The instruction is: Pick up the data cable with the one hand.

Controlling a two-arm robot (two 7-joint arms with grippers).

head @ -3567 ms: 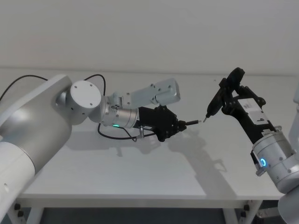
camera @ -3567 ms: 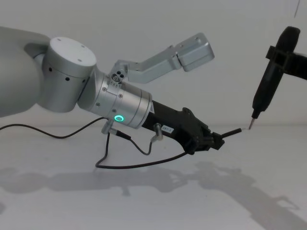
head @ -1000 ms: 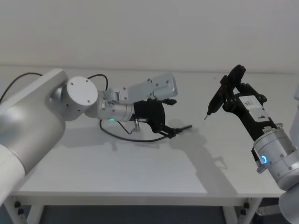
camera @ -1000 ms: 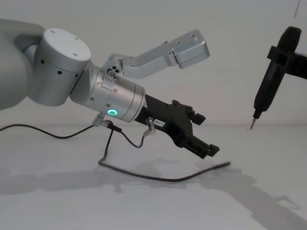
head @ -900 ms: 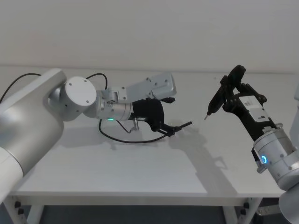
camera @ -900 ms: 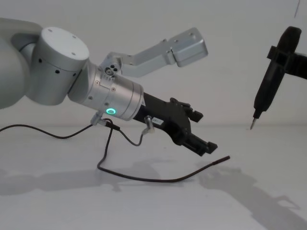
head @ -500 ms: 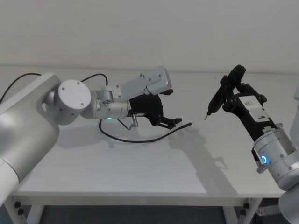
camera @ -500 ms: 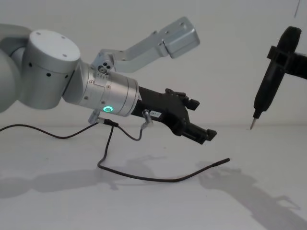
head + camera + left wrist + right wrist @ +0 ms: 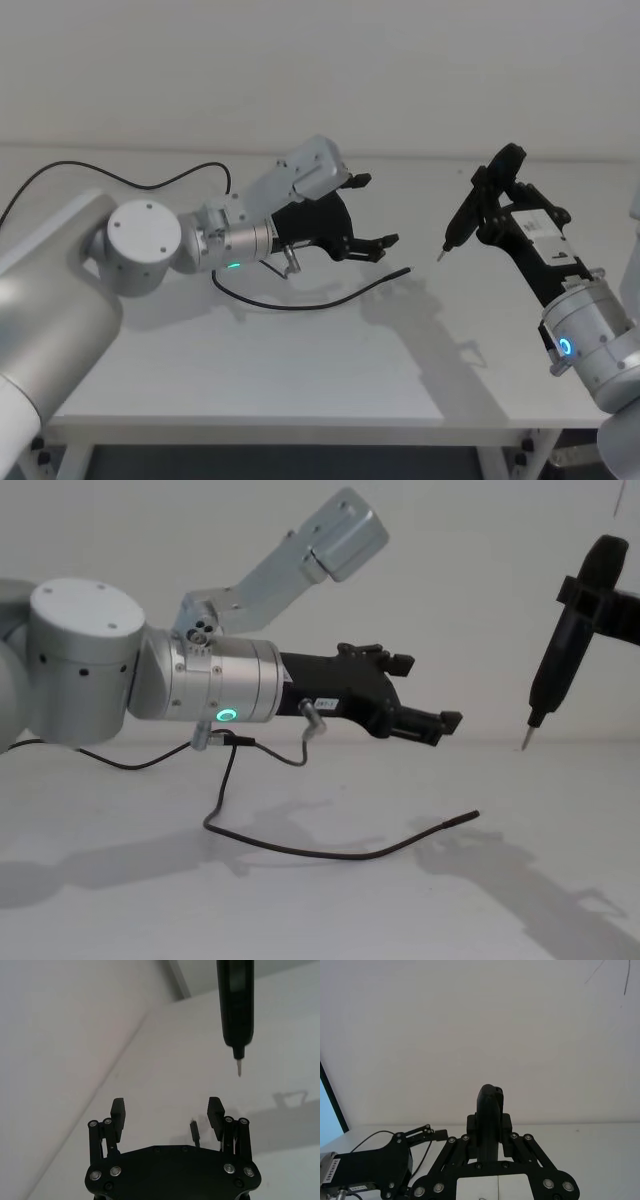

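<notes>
plainly, the left gripper (image 9: 368, 212) has its fingers (image 9: 118, 1109) spread apart and empty, hanging above the cable (image 9: 330, 296); the cable lies loose on the table (image 9: 330, 370), just nearer; the right gripper (image 9: 493, 205) clamps a pen tool (image 9: 480, 200) far right; pickup judged already done.

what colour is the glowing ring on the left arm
Green: the ring glows on the silver wrist behind the left tool, clearest in the chest view.

White table (image 9: 300, 380), thin black data cable (image 9: 300, 304) lying curved on it
</notes>
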